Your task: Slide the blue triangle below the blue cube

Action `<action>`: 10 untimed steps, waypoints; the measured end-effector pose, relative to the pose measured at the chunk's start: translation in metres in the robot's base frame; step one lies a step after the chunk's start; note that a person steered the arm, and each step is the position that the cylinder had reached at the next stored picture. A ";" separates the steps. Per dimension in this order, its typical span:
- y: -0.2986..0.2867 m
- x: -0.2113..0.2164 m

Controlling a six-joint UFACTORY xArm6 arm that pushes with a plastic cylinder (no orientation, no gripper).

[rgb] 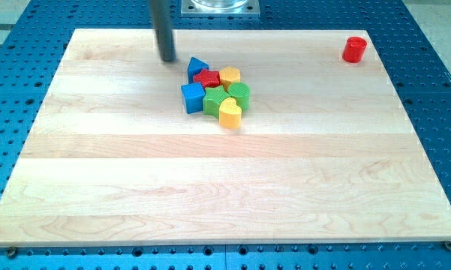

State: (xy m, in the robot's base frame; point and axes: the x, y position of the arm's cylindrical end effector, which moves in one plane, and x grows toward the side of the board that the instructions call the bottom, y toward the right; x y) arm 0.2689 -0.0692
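Camera view, one frame, contents listed from the task's piece outward.

1. Blue triangle (197,66): at the 12 o'clock edge of the cluster, touching or nearly touching the red star-like block (207,77) at its 5 o'clock.
2. Blue cube (193,97): at 6 o'clock of the triangle, just beside it. The target spot is the bare wood at the cube's 6 o'clock.
3. Packed neighbours: yellow block (230,75), green round block (239,93), a second green block (216,102) (shape hard to read, partly hidden), yellow heart (230,112).
4. Red cylinder (354,49): well apart, at 2 o'clock of the board (135,187).
5. My tip (168,59): at 9 o'clock of the triangle, near but apart. You have no pincer here, only the rod, so nothing is gripped.

Risks for you: a push from 9 o'clock would likely drive the triangle into the red and yellow blocks. A push straight down would likely shove the cube along. The sloped sides may let the triangle spin off my tip.
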 end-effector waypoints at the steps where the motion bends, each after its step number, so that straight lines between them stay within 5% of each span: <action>1: 0.051 0.003; 3: 0.032 0.050; 6: -0.027 0.003; 8: -0.045 0.034; 10: 0.002 0.055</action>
State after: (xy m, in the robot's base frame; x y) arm 0.3238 -0.0675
